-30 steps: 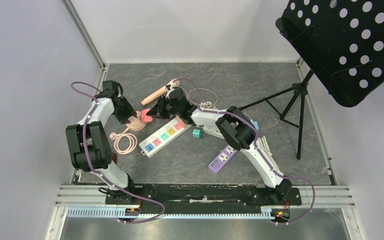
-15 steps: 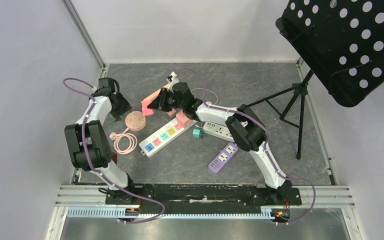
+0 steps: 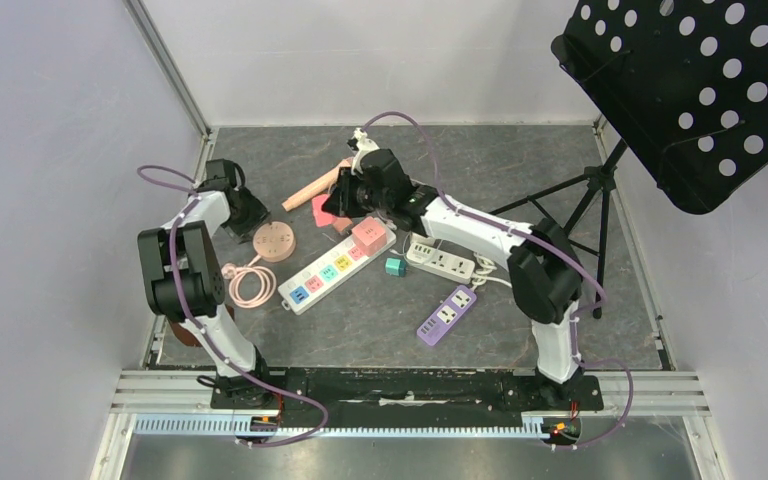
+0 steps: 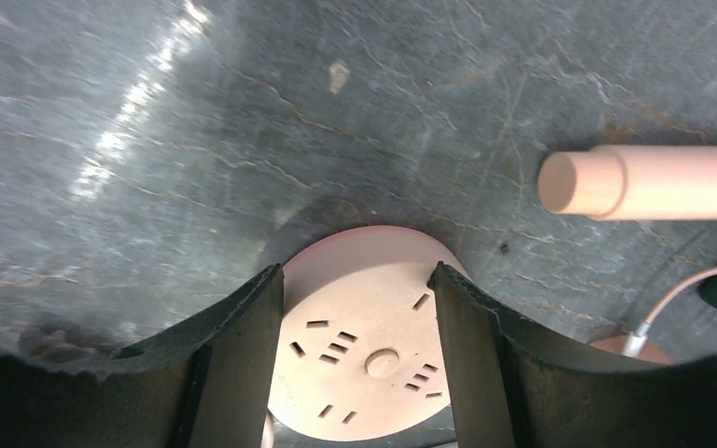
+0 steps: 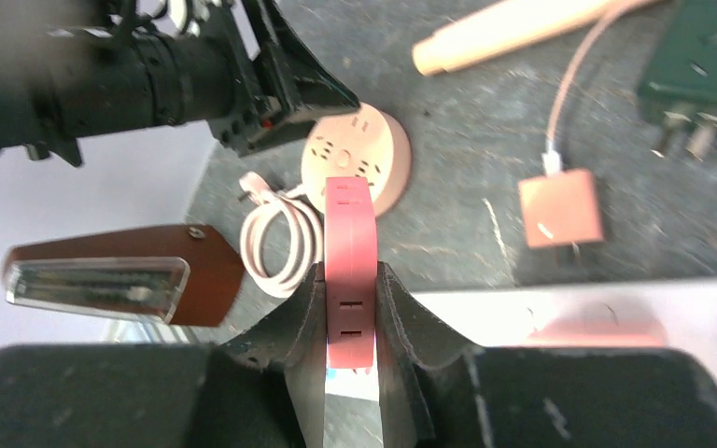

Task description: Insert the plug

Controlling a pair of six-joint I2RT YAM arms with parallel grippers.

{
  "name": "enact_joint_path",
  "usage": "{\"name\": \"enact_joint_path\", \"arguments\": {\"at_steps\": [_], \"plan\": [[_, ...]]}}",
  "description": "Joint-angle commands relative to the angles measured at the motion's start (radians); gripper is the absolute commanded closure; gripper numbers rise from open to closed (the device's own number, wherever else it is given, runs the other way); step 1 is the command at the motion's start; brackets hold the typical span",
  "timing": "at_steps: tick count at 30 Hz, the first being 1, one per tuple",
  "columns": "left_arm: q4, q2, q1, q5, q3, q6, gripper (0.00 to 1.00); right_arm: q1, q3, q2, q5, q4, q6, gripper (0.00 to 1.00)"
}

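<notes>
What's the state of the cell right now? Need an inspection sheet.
Surface: dark grey table, scuffed.
Job's things: pink plug held off the table; round socket hub lying flat; colour-socket strip with a pink cube at its far end.
Clutter: white strip, purple strip, teal cube, pink cylinder.
Grippers: left gripper open, fingers either side of the hub in its own view, contact unclear; right gripper shut on the pink plug.
Cables: coiled pink cable beside the hub; purple arm cables looping free.
Surroundings: black perforated music stand at right; white walls.
</notes>
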Motion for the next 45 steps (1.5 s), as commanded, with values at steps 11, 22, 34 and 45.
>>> {"name": "enact_joint_path", "arguments": {"at_steps": [11,22,34,45], "plan": [[-0.020,-0.247,-0.240,0.028,-0.367,-0.260,0.37,-0.001,-0.087,-0.207,0.158,-0.256,-0.183,0.97],[-0.042,-0.371,-0.460,0.085,-0.517,-0.467,0.37,-0.001,-0.088,-0.232,0.160,-0.419,-0.229,0.98],[-0.095,-0.483,-0.444,-0.051,-0.163,-0.132,0.34,0.007,-0.135,-0.278,-0.060,-0.451,-0.138,1.00],[0.424,-0.727,-0.225,0.829,-0.368,-0.180,0.28,-0.082,-0.094,-0.342,-0.481,-0.508,-0.400,1.00]]}}
